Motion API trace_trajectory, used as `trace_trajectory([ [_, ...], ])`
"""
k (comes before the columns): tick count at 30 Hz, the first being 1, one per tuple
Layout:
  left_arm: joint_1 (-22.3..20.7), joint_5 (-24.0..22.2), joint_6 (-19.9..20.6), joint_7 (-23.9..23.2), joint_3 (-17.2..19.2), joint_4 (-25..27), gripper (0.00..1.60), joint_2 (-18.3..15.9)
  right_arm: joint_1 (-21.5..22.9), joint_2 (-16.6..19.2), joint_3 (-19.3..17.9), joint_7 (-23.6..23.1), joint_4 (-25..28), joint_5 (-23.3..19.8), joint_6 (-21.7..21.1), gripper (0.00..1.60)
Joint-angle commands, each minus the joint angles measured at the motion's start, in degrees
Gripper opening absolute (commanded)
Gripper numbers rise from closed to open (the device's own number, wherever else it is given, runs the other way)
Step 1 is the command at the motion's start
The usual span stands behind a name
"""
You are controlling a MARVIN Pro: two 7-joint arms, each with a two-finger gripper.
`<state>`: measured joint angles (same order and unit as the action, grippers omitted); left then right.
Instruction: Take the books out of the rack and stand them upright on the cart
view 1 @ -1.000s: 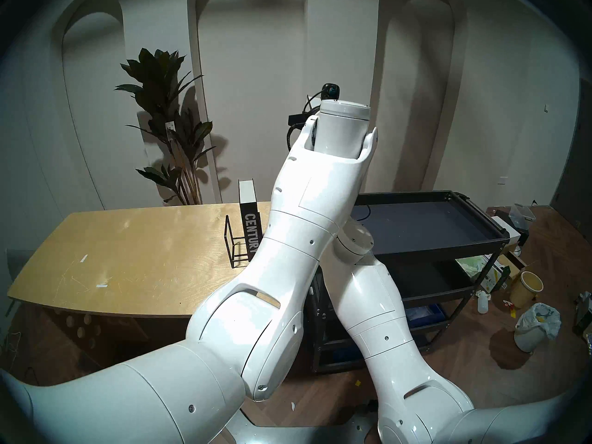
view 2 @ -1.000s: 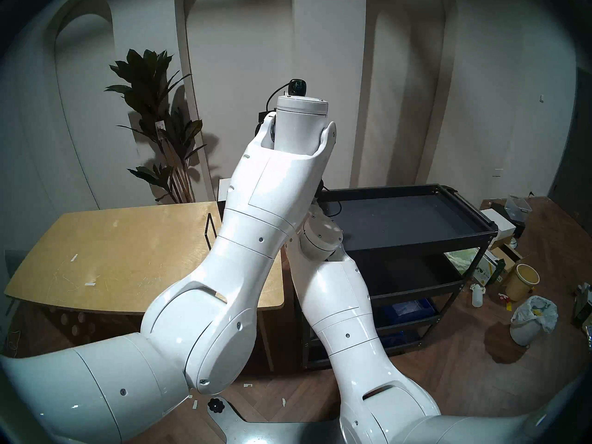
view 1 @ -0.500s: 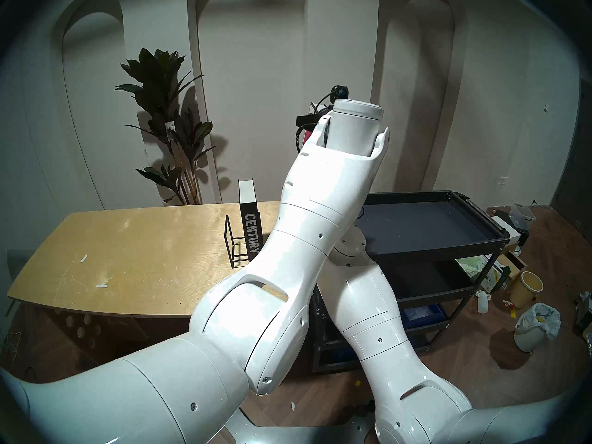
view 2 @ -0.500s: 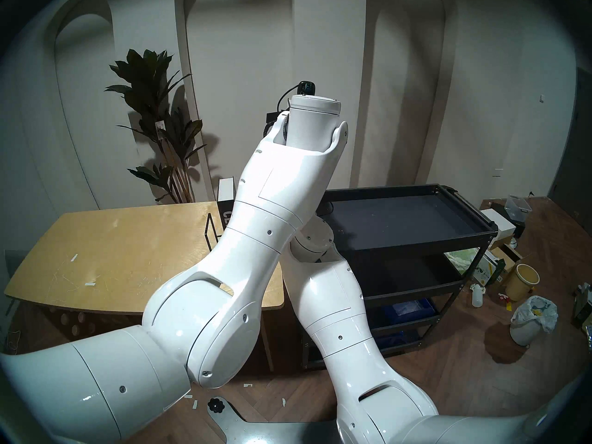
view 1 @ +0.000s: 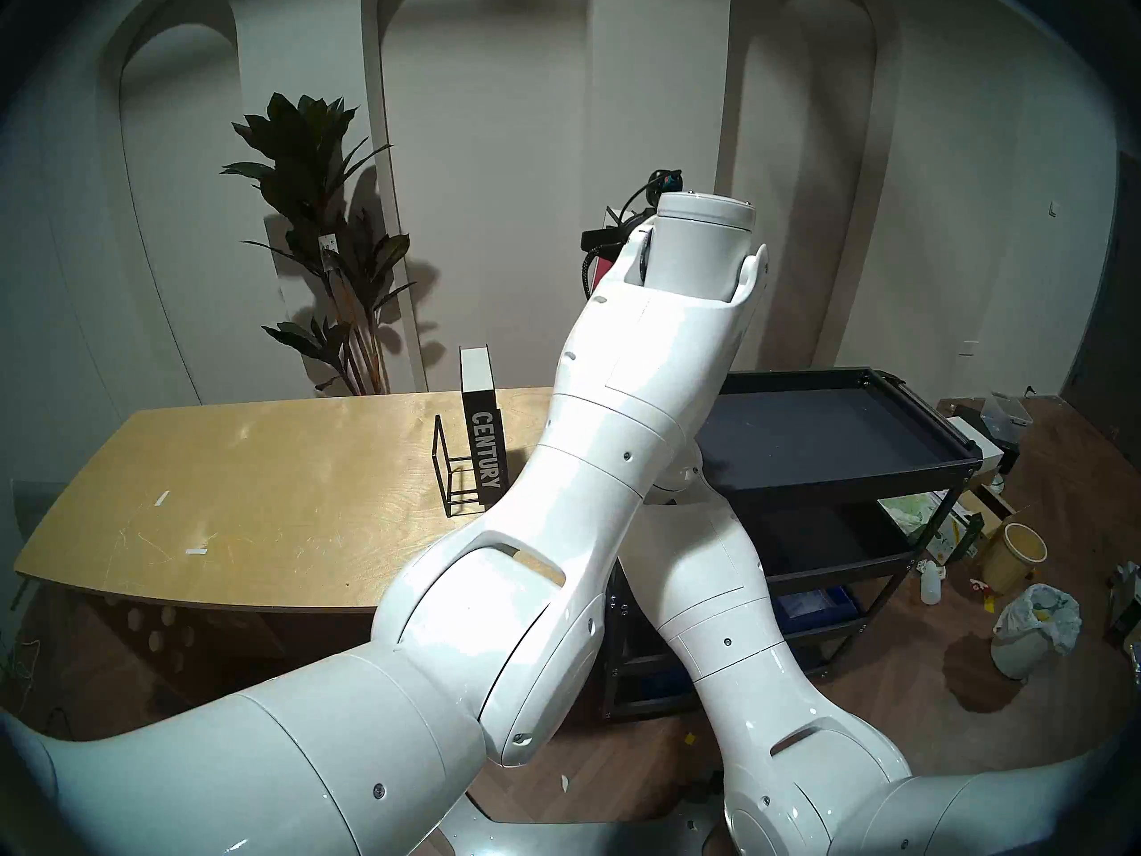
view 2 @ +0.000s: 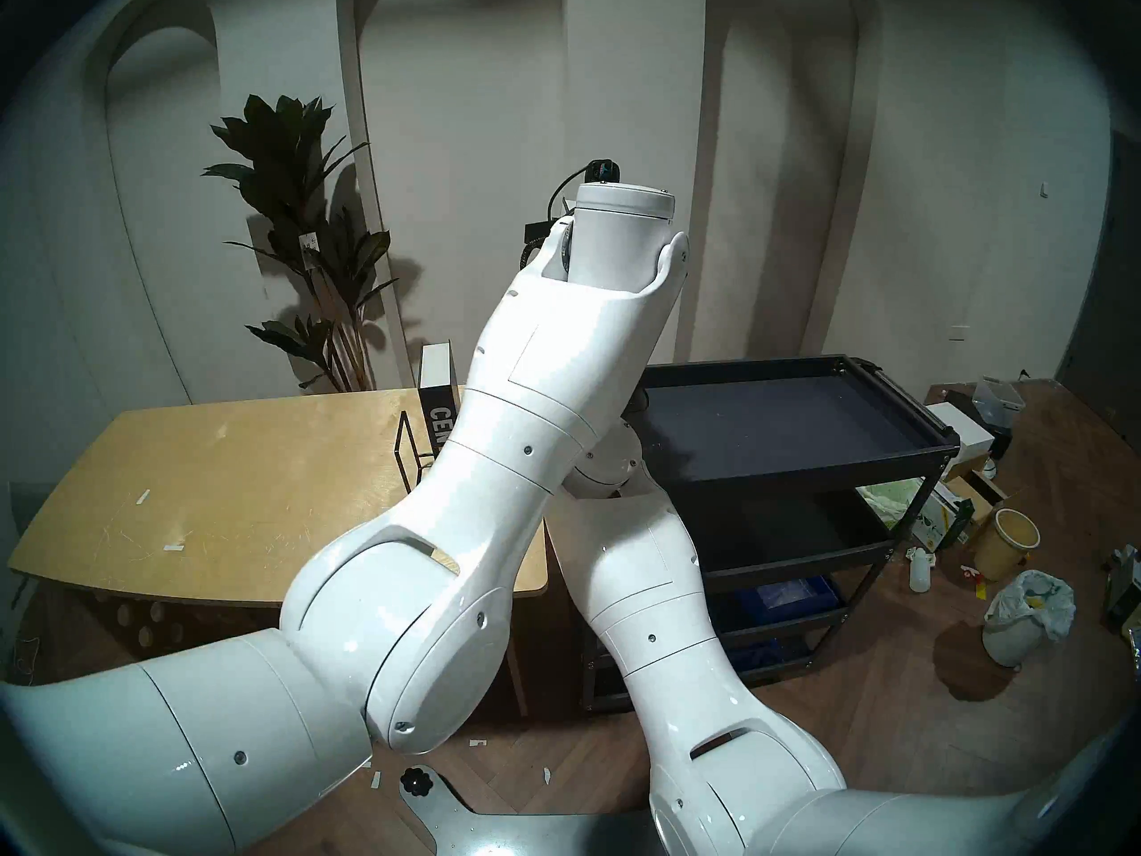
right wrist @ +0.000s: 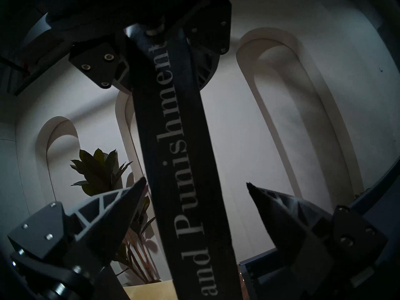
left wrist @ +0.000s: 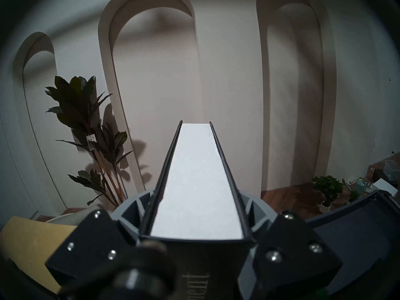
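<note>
Left gripper [left wrist: 195, 226]: clamped on the black hardback [left wrist: 200, 184] by its covers near the top, white page edges running straight ahead of the fingers. "ment" is read on the spine just below the grip.

Right gripper [right wrist: 195, 184]: spread wide, set lower, one dark ribbed fingertip to either side of the same spine, neither seen touching; "and Punishment" is read there in pale serif letters.

Second book [view 1: 483, 441]: black, white-edged, lettered "CENTURY", stood upright in the thin black wire rack [view 1: 454, 475] on the pale scratched wooden table [view 1: 247, 496], well left of both grippers.

Cart [view 1: 864, 465]: black metal, rimmed tray shelves, below and right of them.

Room: white arched wall panels, dark-leaved plant [view 1: 315, 218], wood floor.
</note>
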<state>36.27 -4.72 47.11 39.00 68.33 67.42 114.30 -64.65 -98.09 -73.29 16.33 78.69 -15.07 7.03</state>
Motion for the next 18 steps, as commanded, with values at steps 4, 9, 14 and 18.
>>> trace_trajectory([
  [4, -1.9, -0.8, -0.1, 1.8, -2.6, 0.9, 0.0, 0.2, 4.9, 0.8, 1.0, 4.8, -2.4, 3.1, 1.9, 1.6],
  [9, -2.1, -2.4, 0.3, 2.4, -3.4, 0.3, 0.0, -0.2, 5.7, 1.4, 2.0, 6.3, -3.6, 3.2, 2.8, 1.14],
  [14, -2.7, -3.6, 0.3, 2.9, -4.0, -0.2, 0.0, -0.3, 6.2, 1.8, 2.7, 7.6, -4.1, 3.0, 3.4, 1.25],
  [18, -2.9, -4.8, 0.1, 3.1, -4.6, -0.4, 0.16, -0.7, 6.7, 2.1, 3.3, 8.8, -4.5, 3.1, 3.5, 0.31],
])
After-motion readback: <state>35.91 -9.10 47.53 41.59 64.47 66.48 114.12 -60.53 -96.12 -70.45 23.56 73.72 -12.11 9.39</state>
